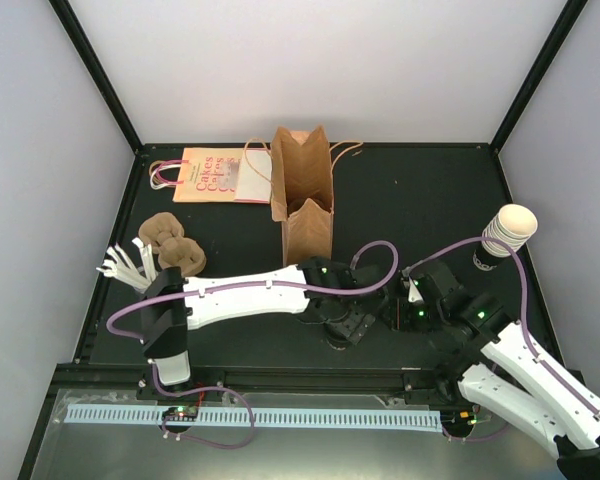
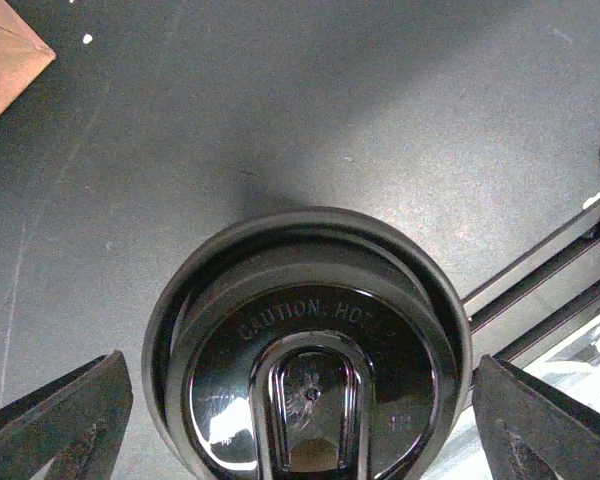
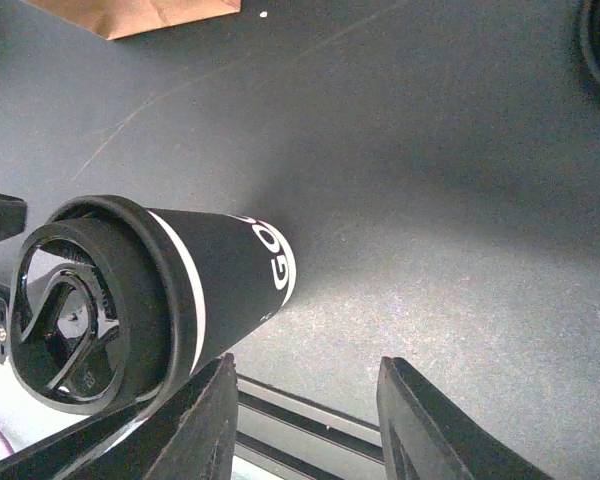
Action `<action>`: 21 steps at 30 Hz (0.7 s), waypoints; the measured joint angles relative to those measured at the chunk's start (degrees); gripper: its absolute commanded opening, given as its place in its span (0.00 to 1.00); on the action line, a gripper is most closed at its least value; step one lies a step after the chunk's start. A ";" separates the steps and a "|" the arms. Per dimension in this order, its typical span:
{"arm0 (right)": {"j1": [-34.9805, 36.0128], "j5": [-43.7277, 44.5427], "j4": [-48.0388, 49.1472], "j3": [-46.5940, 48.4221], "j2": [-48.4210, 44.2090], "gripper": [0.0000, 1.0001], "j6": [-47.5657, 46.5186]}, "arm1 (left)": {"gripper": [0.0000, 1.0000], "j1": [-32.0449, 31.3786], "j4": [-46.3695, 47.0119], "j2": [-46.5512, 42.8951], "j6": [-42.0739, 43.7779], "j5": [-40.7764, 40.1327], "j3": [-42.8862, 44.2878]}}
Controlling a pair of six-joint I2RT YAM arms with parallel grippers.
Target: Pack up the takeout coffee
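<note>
Straddling the takeout coffee [image 3: 130, 310] with the left gripper [image 2: 300, 400] spread wide.
The takeout coffee (its black lid [image 2: 310, 300] reads "CAUTION HOT") stands upright on the dark worktop [image 1: 410, 200] near the front edge, in front of the brown paper bag [image 1: 305, 200] and outside it. The left gripper's fingers [image 2: 70, 420] flank the lid without clamping it. The right gripper [image 3: 308, 375], part open and holding nothing, hangs just beside it.

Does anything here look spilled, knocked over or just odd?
Nothing looks spilled or broken. The lidded coffee cup stands upright on the table. The only slightly untidy thing is the printed paper bag, which lies flat at the back beside the upright brown bag.
</note>
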 measured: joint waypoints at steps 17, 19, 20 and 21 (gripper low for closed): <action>1.14 -0.35 -0.96 3.50 3.39 0.75 -7.08 | 0.99 1.33 -0.72 -14.71 0.31 -2.54 -0.33; 3.21 -0.85 -0.63 5.55 4.87 0.80 -7.98 | 0.99 2.29 -0.39 -20.37 -0.02 -3.67 -2.56; 4.50 -0.92 -0.52 6.60 5.68 0.81 -8.22 | 0.99 3.04 -0.20 -22.97 -0.13 -4.15 -3.80; 6.43 -0.66 -0.52 8.11 7.08 0.83 -8.66 | 0.99 4.24 0.31 -26.67 -0.22 -4.87 -5.95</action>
